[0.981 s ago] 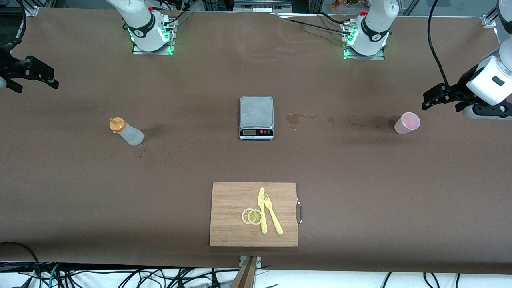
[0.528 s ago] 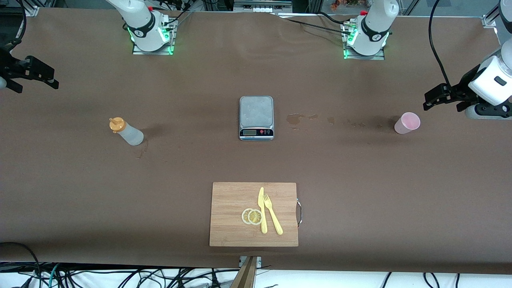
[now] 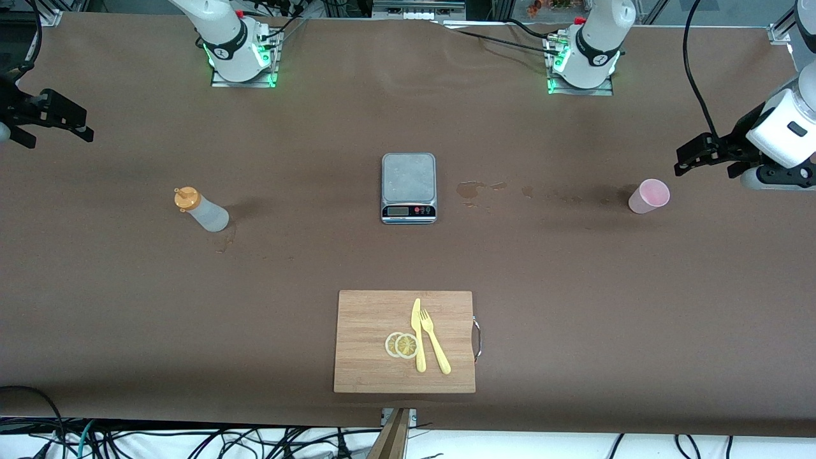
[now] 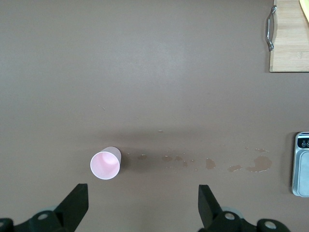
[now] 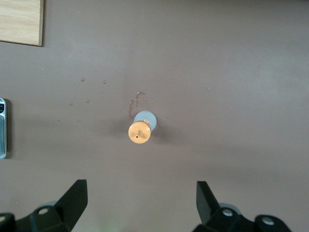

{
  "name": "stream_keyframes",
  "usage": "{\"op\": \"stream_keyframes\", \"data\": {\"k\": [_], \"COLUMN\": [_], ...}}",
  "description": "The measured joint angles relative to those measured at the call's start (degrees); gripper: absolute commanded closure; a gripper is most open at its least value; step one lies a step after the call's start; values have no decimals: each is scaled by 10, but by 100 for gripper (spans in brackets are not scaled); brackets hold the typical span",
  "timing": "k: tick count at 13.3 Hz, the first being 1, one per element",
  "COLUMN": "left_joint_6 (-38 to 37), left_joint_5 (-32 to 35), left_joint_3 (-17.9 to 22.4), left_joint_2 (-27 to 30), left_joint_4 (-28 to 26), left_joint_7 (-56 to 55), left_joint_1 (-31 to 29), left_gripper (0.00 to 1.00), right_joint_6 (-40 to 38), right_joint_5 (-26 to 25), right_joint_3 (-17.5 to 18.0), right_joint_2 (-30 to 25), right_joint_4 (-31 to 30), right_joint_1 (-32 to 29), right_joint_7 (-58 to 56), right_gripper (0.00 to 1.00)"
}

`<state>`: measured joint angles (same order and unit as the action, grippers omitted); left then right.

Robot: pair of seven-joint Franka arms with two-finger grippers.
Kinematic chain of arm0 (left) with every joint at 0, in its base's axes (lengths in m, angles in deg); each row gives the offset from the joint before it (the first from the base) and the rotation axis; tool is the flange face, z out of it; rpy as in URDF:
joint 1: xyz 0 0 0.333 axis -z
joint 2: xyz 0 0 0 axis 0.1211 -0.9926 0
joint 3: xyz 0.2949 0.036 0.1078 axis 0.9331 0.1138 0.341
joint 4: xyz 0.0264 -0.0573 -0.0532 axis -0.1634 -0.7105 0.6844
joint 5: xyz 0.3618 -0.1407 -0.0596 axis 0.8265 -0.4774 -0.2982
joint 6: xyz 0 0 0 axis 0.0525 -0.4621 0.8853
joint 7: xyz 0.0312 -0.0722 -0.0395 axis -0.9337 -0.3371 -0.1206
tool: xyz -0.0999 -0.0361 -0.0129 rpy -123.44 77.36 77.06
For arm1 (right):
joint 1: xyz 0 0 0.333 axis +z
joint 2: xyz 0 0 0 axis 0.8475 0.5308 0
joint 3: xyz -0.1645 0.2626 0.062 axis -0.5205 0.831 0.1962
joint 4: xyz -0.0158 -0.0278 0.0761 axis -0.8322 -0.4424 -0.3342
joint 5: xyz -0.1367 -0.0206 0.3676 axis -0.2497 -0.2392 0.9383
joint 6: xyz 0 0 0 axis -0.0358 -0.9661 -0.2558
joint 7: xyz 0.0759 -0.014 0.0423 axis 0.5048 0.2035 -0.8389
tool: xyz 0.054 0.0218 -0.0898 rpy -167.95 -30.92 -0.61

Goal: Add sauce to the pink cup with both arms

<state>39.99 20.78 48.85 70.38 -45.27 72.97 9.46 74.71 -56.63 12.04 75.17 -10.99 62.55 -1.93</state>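
Observation:
The sauce bottle [image 3: 201,210], whitish with an orange cap, stands upright toward the right arm's end of the table; it also shows in the right wrist view [image 5: 140,129]. The pink cup [image 3: 649,196] stands upright and empty toward the left arm's end; it also shows in the left wrist view [image 4: 105,165]. My left gripper [image 3: 687,158] hangs open and empty over the table beside the cup, its jaws wide apart [image 4: 142,203]. My right gripper [image 3: 85,126] hangs open and empty over the table's end, apart from the bottle [image 5: 140,199].
A grey scale [image 3: 408,187] sits mid-table, with wet stains [image 3: 470,189] between it and the cup. A wooden cutting board [image 3: 370,312] nearer the front camera carries a yellow knife [image 3: 417,335], a fork [image 3: 435,350] and lemon slices [image 3: 401,345].
The left gripper has held still. The right arm, bottle and cup have not moved.

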Motion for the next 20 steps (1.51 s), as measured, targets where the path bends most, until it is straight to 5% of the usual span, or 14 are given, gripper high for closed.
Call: {"op": "stream_keyframes", "data": {"k": [20], "left_joint_6": [-17], "left_joint_5": [0], "left_joint_3": [0], "left_joint_2": [-18], "left_joint_4": [8], "left_joint_7": [-1], "left_joint_1": [-7], "left_gripper": [0], "right_joint_6": [0], "right_joint_5": [0], "right_joint_3": [2], "right_joint_2": [0], "right_joint_4": [0], "right_joint_1": [0], "right_joint_7": [0], "right_gripper": [0]}}
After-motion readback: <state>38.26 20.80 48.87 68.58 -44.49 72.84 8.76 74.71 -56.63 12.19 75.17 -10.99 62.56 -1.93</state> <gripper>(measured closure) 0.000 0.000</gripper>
